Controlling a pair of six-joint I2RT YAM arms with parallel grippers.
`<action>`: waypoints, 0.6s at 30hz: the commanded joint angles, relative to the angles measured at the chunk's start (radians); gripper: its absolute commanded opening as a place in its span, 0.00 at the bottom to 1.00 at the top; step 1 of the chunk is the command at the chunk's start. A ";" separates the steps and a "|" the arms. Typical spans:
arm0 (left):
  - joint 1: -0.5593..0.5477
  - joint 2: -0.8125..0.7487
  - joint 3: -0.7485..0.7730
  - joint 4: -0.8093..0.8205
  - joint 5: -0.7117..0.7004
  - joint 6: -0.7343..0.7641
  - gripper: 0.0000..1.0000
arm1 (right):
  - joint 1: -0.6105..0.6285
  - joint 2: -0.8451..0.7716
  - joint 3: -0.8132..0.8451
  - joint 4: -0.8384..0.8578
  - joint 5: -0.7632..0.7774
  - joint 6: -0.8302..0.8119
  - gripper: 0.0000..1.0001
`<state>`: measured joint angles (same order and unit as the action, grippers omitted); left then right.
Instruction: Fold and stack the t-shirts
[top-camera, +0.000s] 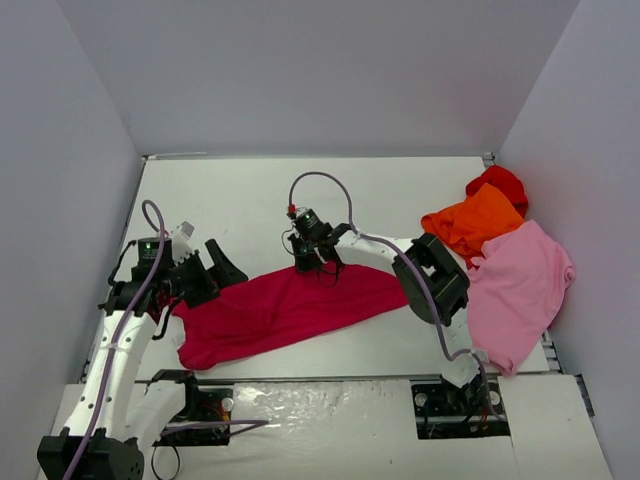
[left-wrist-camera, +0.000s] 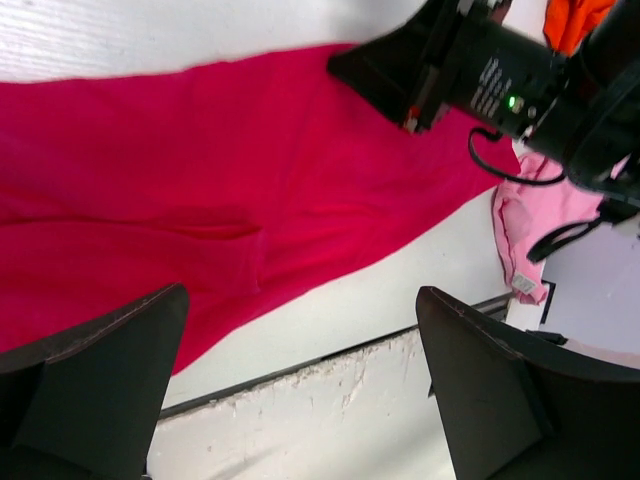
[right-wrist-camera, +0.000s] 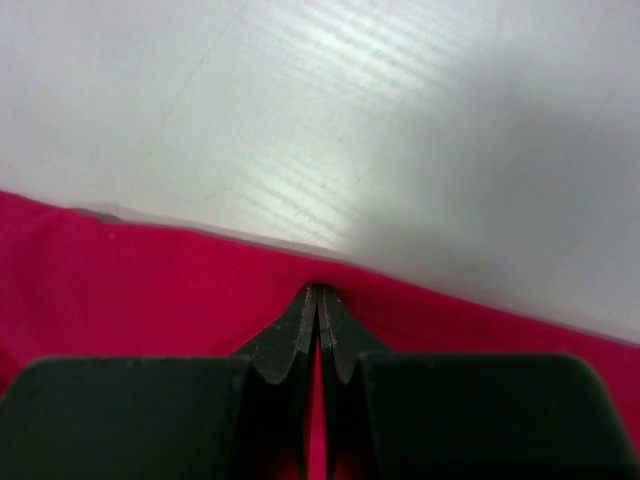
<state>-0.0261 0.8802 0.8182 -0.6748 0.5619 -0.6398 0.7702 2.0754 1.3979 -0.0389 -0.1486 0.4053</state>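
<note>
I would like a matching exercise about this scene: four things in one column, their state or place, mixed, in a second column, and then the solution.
Things:
1. left gripper
2. right gripper
3. pink t-shirt
4. orange t-shirt

States or places:
A. shut on the crimson t-shirt at its edge
B. spread at the right edge of the table
C. open
D. between the pink one and the red t-shirt

Pairs: 1-C, 2-A, 3-B, 4-D
</note>
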 joint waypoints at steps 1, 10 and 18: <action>-0.002 -0.028 -0.022 -0.003 0.050 -0.027 0.97 | -0.067 0.060 0.055 -0.049 0.098 -0.013 0.00; -0.001 0.034 -0.017 0.014 0.052 0.005 0.97 | -0.149 0.131 0.224 -0.071 0.052 -0.003 0.00; -0.001 0.014 0.041 -0.056 -0.013 0.051 0.97 | -0.141 -0.021 0.214 -0.073 0.107 -0.027 0.09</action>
<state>-0.0261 0.9180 0.7650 -0.7002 0.5810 -0.6299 0.6155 2.1959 1.5915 -0.0766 -0.0919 0.4095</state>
